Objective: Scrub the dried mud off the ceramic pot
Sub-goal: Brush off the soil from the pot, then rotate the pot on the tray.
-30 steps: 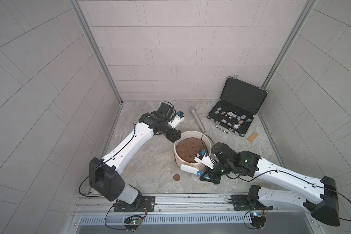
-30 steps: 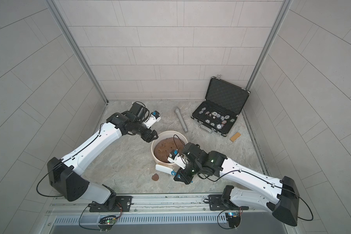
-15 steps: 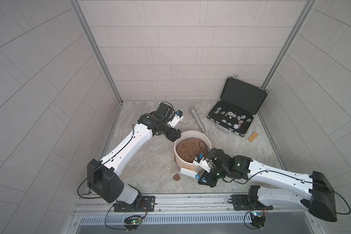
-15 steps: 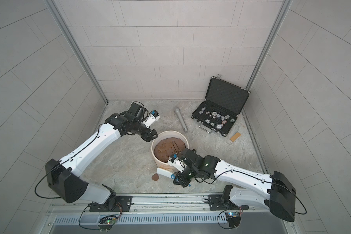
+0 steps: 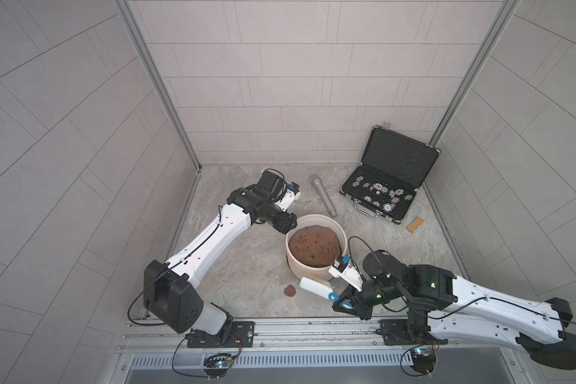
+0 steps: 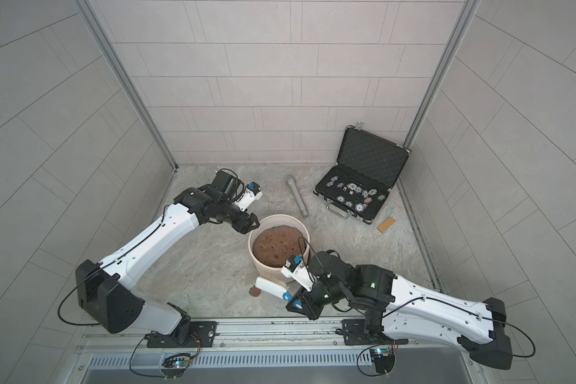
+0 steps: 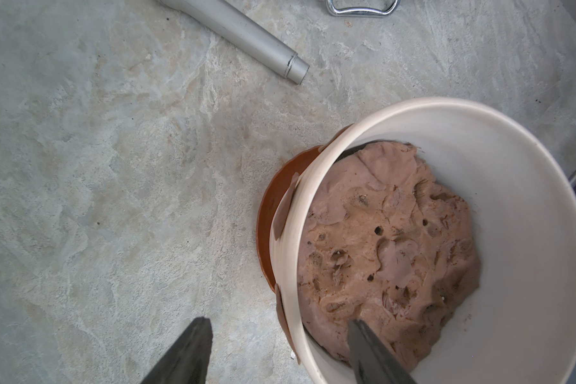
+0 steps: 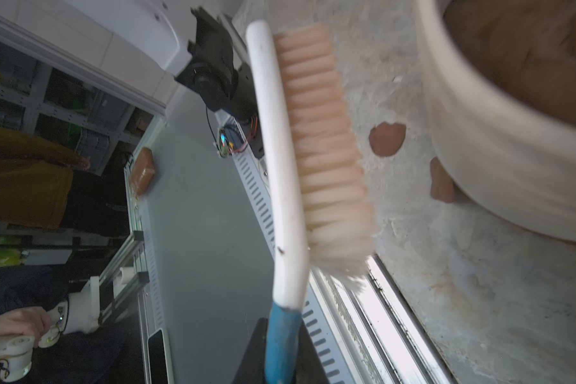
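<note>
The ceramic pot stands mid-floor on a brown saucer, full of lumpy brown soil. Dried mud shows as two patches on the outer wall, one blob on the floor, and one by the base. My left gripper is open astride the pot's far-left rim, one finger outside and one over the soil. My right gripper is shut on the blue handle of a white scrub brush, whose bristles face the pot's near wall.
A grey metal tube lies behind the pot. An open black case of poker chips stands at the back right, a small wooden block beside it. The metal rail edges the floor's front.
My right gripper and the brush have slid a little toward the front rail along the pot's near side. The left gripper's jaws have narrowed slightly at the rim.
</note>
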You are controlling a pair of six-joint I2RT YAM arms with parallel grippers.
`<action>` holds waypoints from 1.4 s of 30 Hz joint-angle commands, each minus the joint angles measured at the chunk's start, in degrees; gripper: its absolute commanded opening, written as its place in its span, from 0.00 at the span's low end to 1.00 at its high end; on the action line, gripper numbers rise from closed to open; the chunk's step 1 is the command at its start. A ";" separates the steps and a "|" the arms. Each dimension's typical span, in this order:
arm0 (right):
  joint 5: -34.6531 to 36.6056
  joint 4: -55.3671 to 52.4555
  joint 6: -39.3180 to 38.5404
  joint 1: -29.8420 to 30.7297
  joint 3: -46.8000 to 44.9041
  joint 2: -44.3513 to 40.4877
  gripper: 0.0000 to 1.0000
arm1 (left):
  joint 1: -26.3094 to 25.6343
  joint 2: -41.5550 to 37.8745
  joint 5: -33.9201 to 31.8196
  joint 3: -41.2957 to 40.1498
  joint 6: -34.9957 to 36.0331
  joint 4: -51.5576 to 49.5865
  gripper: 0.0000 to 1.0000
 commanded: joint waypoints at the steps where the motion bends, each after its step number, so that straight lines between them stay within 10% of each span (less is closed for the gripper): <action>1: 4.46 0.62 -1.78 -3.66 3.04 -0.67 0.00 | -0.04 0.02 -0.11 1.14 -0.63 -0.03 0.60; 16: 3.91 -8.70 1.98 -21.97 7.05 -3.05 0.00 | -3.45 4.50 -0.52 5.23 4.61 -3.09 0.52; 27: 3.68 -7.61 1.94 -24.84 8.02 -0.82 0.00 | -4.90 9.43 -4.54 6.56 8.39 -3.53 0.32; 32: 3.04 -6.94 2.00 -24.97 8.02 -0.44 0.00 | -5.09 11.38 -5.23 8.68 12.14 -4.06 0.09; 42: 4.40 -7.02 2.43 -25.67 7.43 -1.36 0.00 | -5.13 15.37 -2.04 12.90 29.96 -2.52 0.02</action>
